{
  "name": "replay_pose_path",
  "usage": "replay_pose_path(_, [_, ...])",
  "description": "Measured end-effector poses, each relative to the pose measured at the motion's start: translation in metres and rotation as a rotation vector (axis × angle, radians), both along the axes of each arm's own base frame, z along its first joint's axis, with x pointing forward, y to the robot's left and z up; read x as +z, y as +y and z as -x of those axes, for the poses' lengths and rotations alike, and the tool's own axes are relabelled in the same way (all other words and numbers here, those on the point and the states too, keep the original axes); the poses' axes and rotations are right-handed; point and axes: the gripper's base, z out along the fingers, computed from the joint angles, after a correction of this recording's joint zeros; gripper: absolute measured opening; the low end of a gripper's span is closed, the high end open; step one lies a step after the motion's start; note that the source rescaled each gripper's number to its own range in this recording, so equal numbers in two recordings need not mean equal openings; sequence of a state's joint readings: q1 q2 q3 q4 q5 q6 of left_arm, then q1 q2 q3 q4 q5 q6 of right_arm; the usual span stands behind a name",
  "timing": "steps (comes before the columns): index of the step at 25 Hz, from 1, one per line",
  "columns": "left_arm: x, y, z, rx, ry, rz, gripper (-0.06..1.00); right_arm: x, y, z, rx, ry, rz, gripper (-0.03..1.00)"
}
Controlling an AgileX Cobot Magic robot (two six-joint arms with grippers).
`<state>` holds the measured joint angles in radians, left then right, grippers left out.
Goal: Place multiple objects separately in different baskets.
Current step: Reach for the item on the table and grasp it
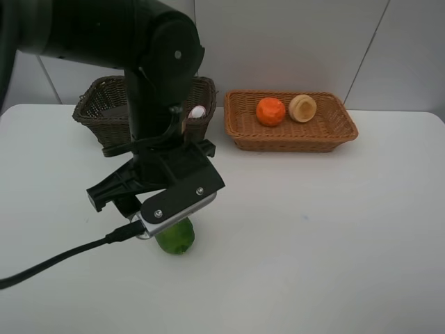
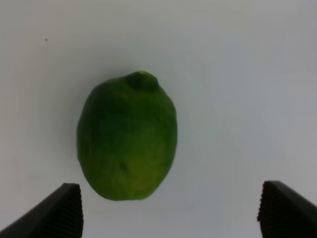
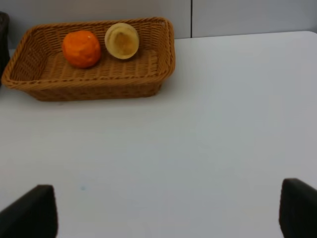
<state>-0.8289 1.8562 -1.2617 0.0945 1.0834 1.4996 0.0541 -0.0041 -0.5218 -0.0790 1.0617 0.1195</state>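
My left hand [image 2: 168, 210] hovers over green oval lime [image 2: 127, 136] near tabletop [image 1: 334, 229] front edge, fingers apart, not touching. Right hand [image 3: 168, 210] spread wide, empty. Far edge: round orange [image 1: 270, 111] in tan wicker basket [image 1: 292, 136]; dark brown wicker basket [image 1: 94, 111] beside.

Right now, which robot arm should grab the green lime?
The left one. Its open left gripper is right over the lime, fingers wide on either side. The right gripper only faces bare table and the tan basket, far from it.
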Motion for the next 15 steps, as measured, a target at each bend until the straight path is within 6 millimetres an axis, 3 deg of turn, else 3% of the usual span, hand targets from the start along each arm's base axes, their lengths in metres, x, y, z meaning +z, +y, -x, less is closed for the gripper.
replay_pose_path(8, [-0.007, -0.005, -0.005, -0.006, -0.057, 0.079, 0.92, 0.000, 0.000, 0.000, 0.000, 0.000, 0.000, 0.97])
replay_pose_path(15, [-0.027, -0.007, -0.009, -0.001, -0.025, 0.047, 0.92, 0.000, 0.000, 0.000, 0.000, 0.000, 0.000, 0.97])
